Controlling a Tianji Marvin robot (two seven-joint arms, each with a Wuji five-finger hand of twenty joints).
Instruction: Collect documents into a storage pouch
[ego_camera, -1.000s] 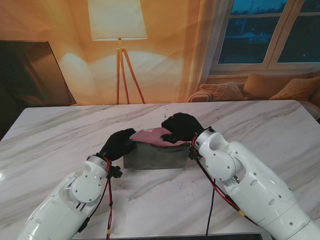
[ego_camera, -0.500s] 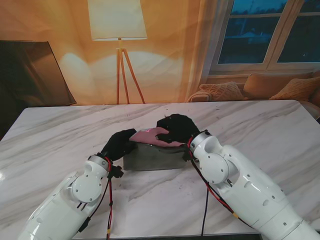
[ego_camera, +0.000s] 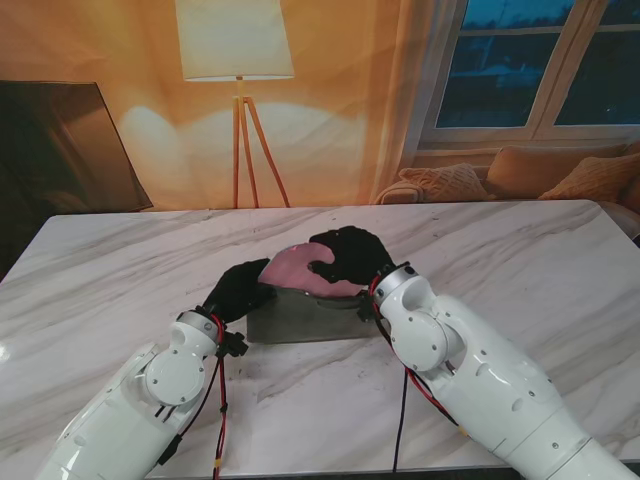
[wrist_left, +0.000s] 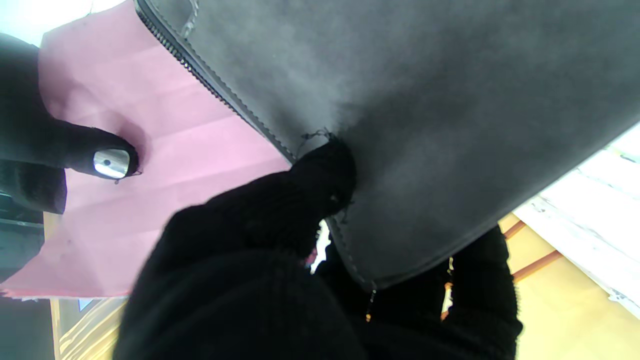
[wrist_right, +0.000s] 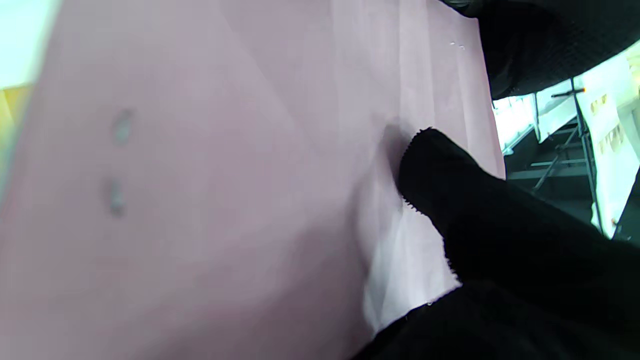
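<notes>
A grey felt pouch (ego_camera: 305, 315) is held upright over the marble table (ego_camera: 120, 270) between my two hands. My left hand (ego_camera: 238, 289) is shut on the pouch's left end; in the left wrist view its black-gloved fingers (wrist_left: 320, 175) pinch the grey pouch (wrist_left: 425, 100) just beside the zipper. A pink document (ego_camera: 295, 268) stands out of the pouch's mouth, tilted toward me. My right hand (ego_camera: 345, 258) is shut on the pink sheet's right side. In the right wrist view the pink document (wrist_right: 200, 175) fills the frame with a gloved finger (wrist_right: 440, 170) pressed on it.
The marble table stretches wide to both sides. A floor lamp (ego_camera: 238, 60) stands behind the table's far edge, and a sofa with cushions (ego_camera: 520, 175) sits under the window at the far right.
My right hand has shifted left and lifted the pink document, so more of the sheet shows and faces me above the pouch. The left hand has kept its hold.
</notes>
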